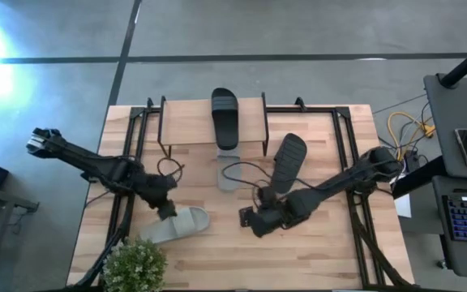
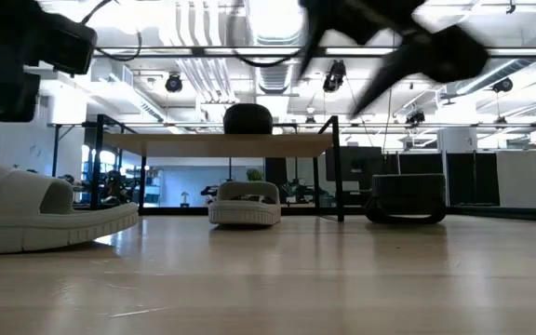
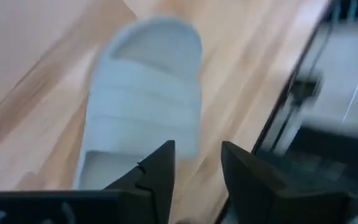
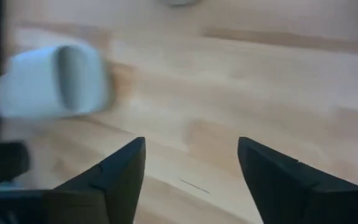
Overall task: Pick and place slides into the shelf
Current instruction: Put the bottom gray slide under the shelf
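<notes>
One black slide lay on the shelf, long axis running across the plank's depth. A grey slide sat just in front of the shelf, partly under it. The second black slide lay tilted off the shelf's right corner. The other grey slide lay slantwise near the shelf's left front, below the left gripper, whose jaws stood apart, empty. The right gripper gaped wide, holding nothing, above the wooden table. A potted plant stood at the table's near edge.

You see four slides: two black, one on the shelf, one on the table; two grey. One potted plant. Two arms.
</notes>
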